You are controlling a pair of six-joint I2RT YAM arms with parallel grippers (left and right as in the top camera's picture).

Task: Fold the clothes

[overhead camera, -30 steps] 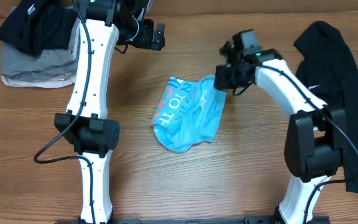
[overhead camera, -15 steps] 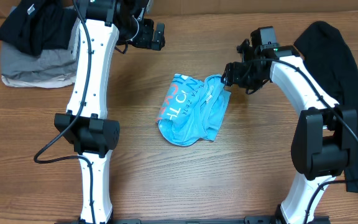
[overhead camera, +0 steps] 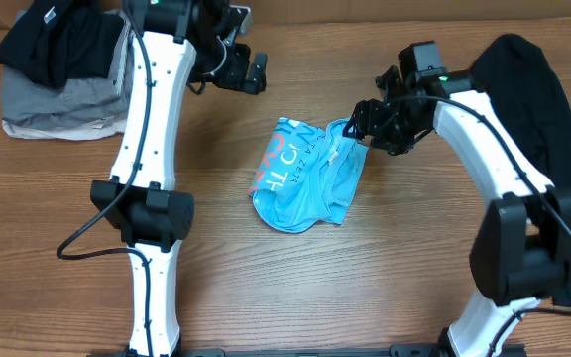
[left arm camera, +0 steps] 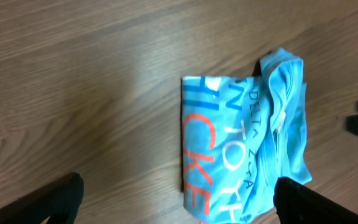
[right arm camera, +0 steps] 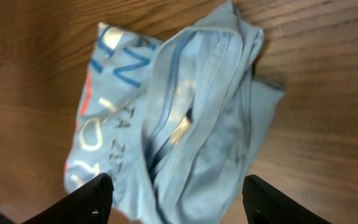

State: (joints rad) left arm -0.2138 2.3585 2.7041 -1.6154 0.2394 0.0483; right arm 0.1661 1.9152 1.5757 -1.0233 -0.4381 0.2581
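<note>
**Position of the work.** The light-blue T-shirt [overhead camera: 303, 177] lies crumpled on the table [overhead camera: 404, 278], roughly midway between the two arms. Its long axis runs from the robot's near side to the far side, tilted slightly. The printed lettering faces up along the T-shirt's left half. The right half is gathered into loose lengthwise ridges.

**Right gripper.** The right gripper [overhead camera: 358, 129] is at the far right corner of the T-shirt, directly over the gathered ridges. In the right wrist view its jaws are spread wide and hold nothing, and the ridged cloth [right arm camera: 185, 118] fills the space below them. Whether the fingertips touch the fabric cannot be determined.

**Left gripper.** The left gripper [overhead camera: 256, 74] is beyond the far left corner of the T-shirt, well apart from it. Its jaws are likewise spread and empty. The left wrist view looks down on the T-shirt [left arm camera: 241, 124] from a distance.

**Governing relation.** The right arm is clearly the nearer one. The ridges run along the long axis, away from the right gripper toward the near side of the T-shirt. A pinch at the far right corner is therefore judged the most direct next grasp.

**Other work.** The black garment [overhead camera: 533, 89] lies well to the right of the T-shirt, not yet folded.
</note>
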